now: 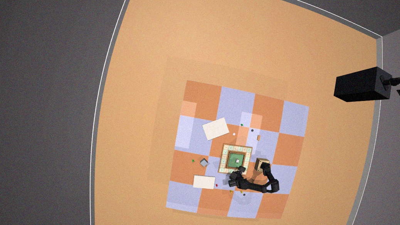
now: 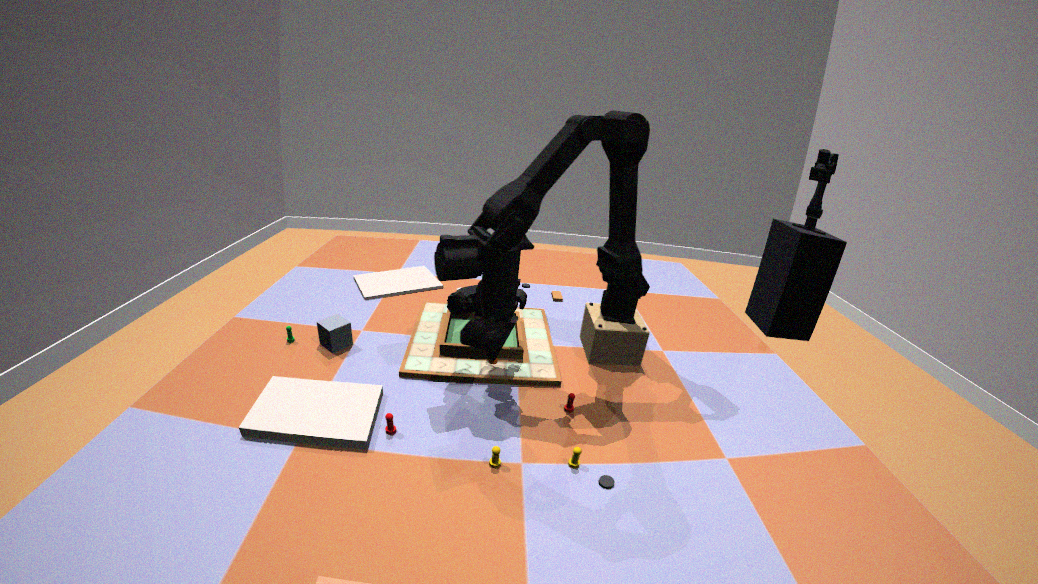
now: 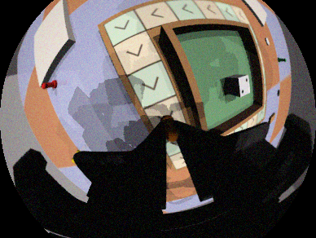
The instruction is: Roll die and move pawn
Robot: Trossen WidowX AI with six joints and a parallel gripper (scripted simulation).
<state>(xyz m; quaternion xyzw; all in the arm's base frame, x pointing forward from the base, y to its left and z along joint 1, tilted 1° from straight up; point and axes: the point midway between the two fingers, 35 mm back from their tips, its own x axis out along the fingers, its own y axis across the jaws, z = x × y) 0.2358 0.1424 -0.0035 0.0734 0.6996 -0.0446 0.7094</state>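
Gripper (image 3: 172, 133) clamped on brown pawn (image 3: 171, 130) low over board (image 3: 142, 59) edge – die (image 3: 238, 85) in tray (image 3: 217, 69)

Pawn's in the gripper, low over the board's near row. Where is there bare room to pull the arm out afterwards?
Crowded in front: red pawns, yellow pawns, and the white slab. The base block flanks the board. Bare stretch lies between the slab and the board's front edge; straight up looks safest.

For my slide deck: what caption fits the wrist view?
Hand shut on the pawn over the board's ring; die in the tray.
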